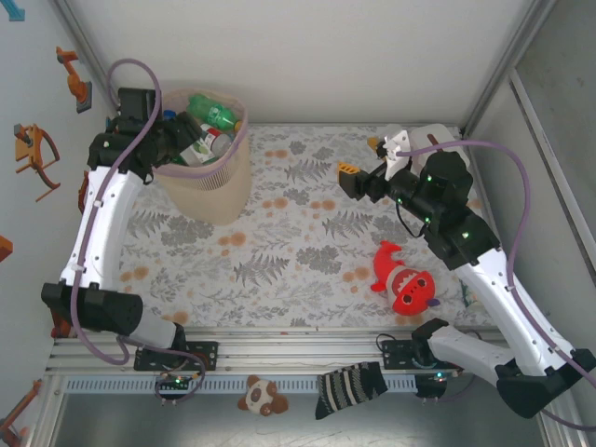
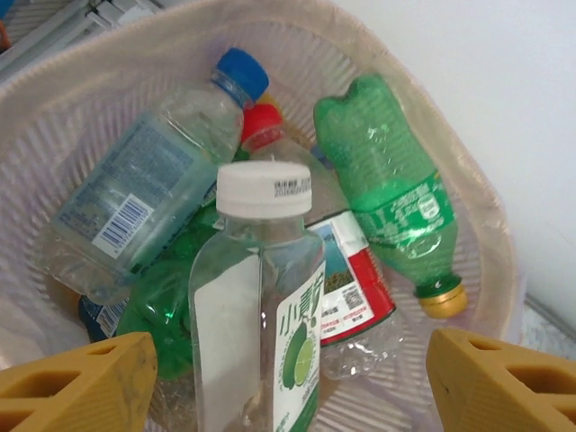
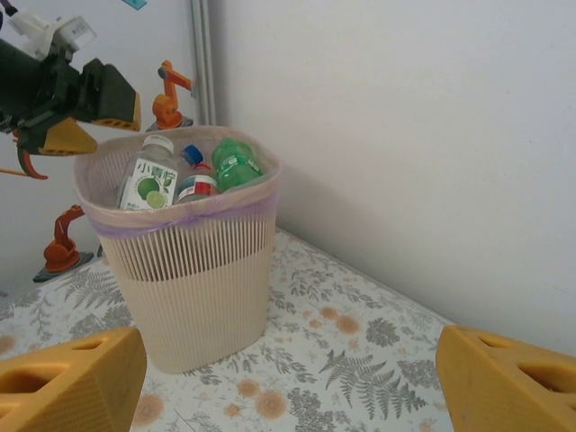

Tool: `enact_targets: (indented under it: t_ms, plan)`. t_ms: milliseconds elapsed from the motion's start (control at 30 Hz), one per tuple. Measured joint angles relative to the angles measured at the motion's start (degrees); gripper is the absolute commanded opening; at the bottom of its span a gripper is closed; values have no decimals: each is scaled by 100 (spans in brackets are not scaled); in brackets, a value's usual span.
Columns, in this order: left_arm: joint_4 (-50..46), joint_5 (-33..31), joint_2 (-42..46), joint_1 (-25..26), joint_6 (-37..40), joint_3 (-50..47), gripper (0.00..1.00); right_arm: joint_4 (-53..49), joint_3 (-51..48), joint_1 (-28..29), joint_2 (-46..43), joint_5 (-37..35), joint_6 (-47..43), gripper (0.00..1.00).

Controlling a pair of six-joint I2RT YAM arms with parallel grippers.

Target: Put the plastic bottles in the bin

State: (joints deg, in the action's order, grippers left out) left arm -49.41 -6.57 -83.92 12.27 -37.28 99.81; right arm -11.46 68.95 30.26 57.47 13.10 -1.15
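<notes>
The beige ribbed bin (image 1: 200, 191) with a pinkish liner stands at the back left of the table. Several plastic bottles (image 1: 209, 126) lie in it. My left gripper (image 2: 288, 387) hangs open over the bin's left rim. Between its yellow fingers (image 2: 81, 387) a clear bottle with a white cap and lime label (image 2: 261, 306) stands upright in the bin, a gap on each side. Around it lie a green bottle (image 2: 391, 189), a blue-capped clear one (image 2: 144, 189) and a red-labelled one (image 2: 346, 279). My right gripper (image 1: 358, 158) is open and empty, facing the bin (image 3: 193, 288) from mid-table.
A red shark plush (image 1: 410, 284) lies at the right front of the fern-patterned table. A white object (image 1: 419, 140) sits behind the right arm. A striped sock (image 1: 349, 389) and a small plush (image 1: 261, 396) hang at the near rail. Walls close the left, back and right.
</notes>
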Motion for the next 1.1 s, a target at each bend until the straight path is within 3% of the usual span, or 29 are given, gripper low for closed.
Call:
enact_targets:
  t_ms: [267, 467, 600, 767, 1100]
  plan:
    - [831, 588, 1899, 0, 1222, -1860, 81, -501, -229, 0, -330, -798, 0, 84]
    - [1440, 608, 2616, 0, 1744, -3314, 95, -686, -1191, -186, -726, -1878, 37, 89]
    - [1904, 245, 2527, 0, 1932, -4402, 100, -686, -2048, -866, -704, -2415, 197, 100]
    - [2782, -310, 2260, 2, 2236, -5434, 97, -76, -3152, -1563, -369, -2914, 431, 99]
    - [5606, -1246, 1045, 0, 3191, -6645, 97, 2608, -4527, -2756, 1266, -2962, 638, 99]
